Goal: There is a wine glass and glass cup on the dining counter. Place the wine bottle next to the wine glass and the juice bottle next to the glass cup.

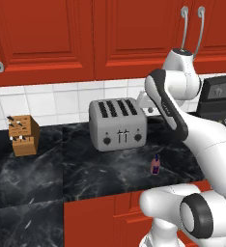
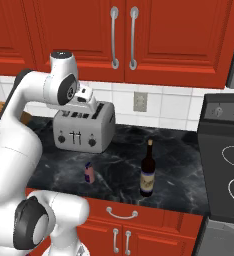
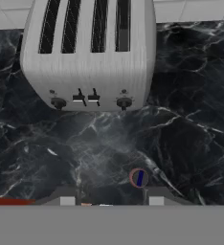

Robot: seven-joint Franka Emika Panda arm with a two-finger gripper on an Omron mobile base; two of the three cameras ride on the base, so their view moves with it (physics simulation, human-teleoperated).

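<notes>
The juice bottle [image 1: 155,165] was a tiny pink-red bottle with a dark blue cap, standing upright on the black, white-veined tabletop [image 1: 100,173]. It stood in front of the silver four-slot toaster [image 1: 118,124] and off toward its right corner, apart from it, and not far from the front edge of the tabletop. Seen from above in the hand view, the juice bottle [image 3: 138,178] showed as a small pink ring around the blue cap, just above the right fingertip of the end effector [image 3: 109,200].

The wine bottle [image 2: 147,171] was tall, slim and nearly black, with a long neck, a tan top and a pale label low on its body. It stood upright to the right of the juice bottle [image 2: 89,173], well apart from it, close to the front edge of the tabletop and left of the dark stove [image 2: 226,160].

The end effector hung above the tabletop in front of the toaster, pointing down, with its jaws open wide and nothing between them.

Bare marble lay open between the two bottles and between the toaster and the front edge. A wooden knife block [image 1: 23,135] stood well to the left of the toaster. White tiles [image 1: 52,103] backed the tabletop, with red cabinets [image 1: 62,38] above, and red drawer fronts [image 2: 139,225] dropped away below the front edge.
</notes>
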